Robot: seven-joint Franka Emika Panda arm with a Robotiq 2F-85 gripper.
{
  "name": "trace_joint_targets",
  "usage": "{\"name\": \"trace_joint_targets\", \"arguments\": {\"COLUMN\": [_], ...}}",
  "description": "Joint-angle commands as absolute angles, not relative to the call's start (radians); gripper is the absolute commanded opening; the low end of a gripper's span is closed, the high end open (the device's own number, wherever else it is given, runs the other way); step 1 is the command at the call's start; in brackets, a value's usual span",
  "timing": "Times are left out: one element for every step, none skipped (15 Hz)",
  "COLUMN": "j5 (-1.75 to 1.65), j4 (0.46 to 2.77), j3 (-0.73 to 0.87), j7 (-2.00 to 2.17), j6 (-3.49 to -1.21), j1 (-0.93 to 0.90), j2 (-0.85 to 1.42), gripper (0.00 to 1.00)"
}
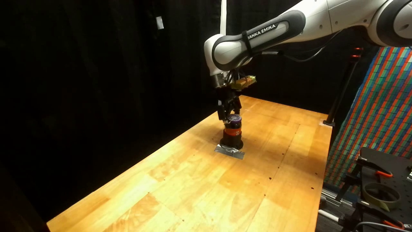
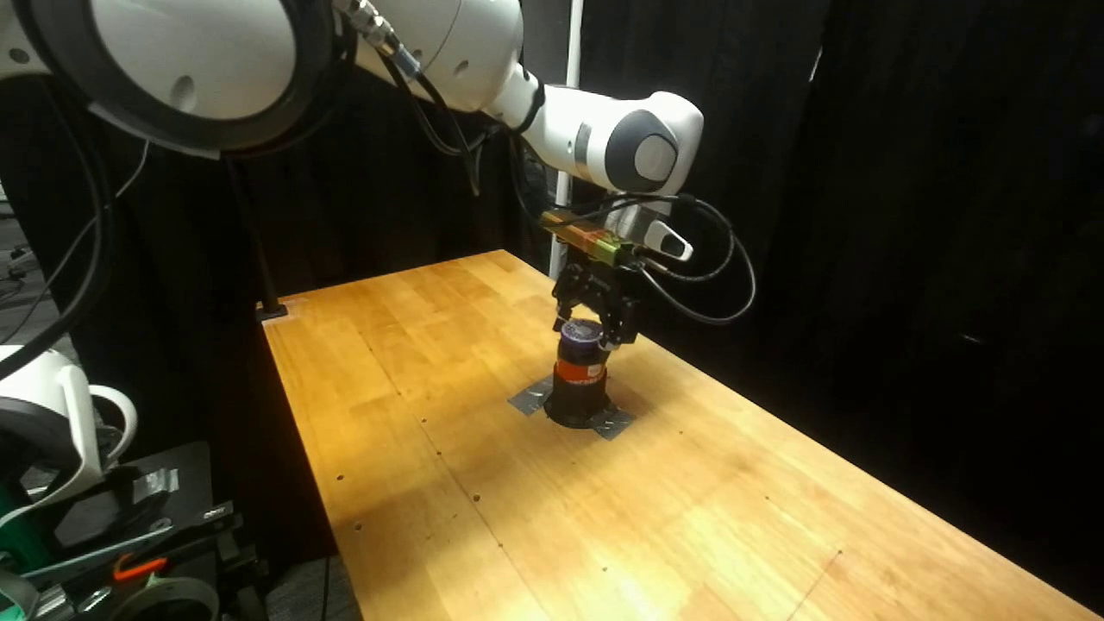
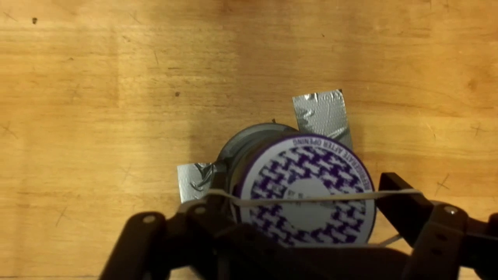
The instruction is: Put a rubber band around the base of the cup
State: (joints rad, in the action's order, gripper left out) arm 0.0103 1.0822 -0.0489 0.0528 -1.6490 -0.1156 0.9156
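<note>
The cup [image 3: 307, 182] reads "REFRIGERATE AFTER OPENING" on top, the arm [image 1: 312, 25] "RANKA EMIKA".

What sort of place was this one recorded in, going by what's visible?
Probably a robotics lab or workshop: a Franka Emika arm reaches over a wooden table, black curtains hang behind, and silver tape strips show at the foot of the cup.

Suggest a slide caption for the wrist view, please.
The open end effector holds a rubber band stretched over the patterned top of the cup, silver tape at its base.
</note>
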Motion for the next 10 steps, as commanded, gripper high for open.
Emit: {"name": "trace_joint_targets", "arguments": {"j5": [-0.026,-0.034,-0.052,-0.067,-0.082,-0.096,-0.109,-0.121,-0.133,-0.138], "j4": [1.011,1.017,1.038,1.071,1.111,1.158,1.206,1.268,1.315,1.349], "j3": [-0.042,-0.043,-0.039,-0.037,-0.036,-0.037,-0.038,-0.038,-0.039,-0.038], "j7": [0.021,0.006,-0.002,-0.015,-0.027,-0.035,-0.045,-0.051,-0.058,-0.066], "j6": [-1.517,-1.502,-1.503,-1.515,-1.542,-1.574,-1.606,-1.650,-1.687,-1.716], "j1": [-0.131,-0.133,-0.137,-0.139,-0.139,-0.136,-0.132,-0.128,-0.125,-0.124], "j2": [0.955,0.953,0.941,0.923,0.900,0.872,0.844,0.806,0.777,0.752], "gripper": [1.00,1.00,1.00,1.00,1.00,1.00,1.00,1.00,1.00,1.00]}}
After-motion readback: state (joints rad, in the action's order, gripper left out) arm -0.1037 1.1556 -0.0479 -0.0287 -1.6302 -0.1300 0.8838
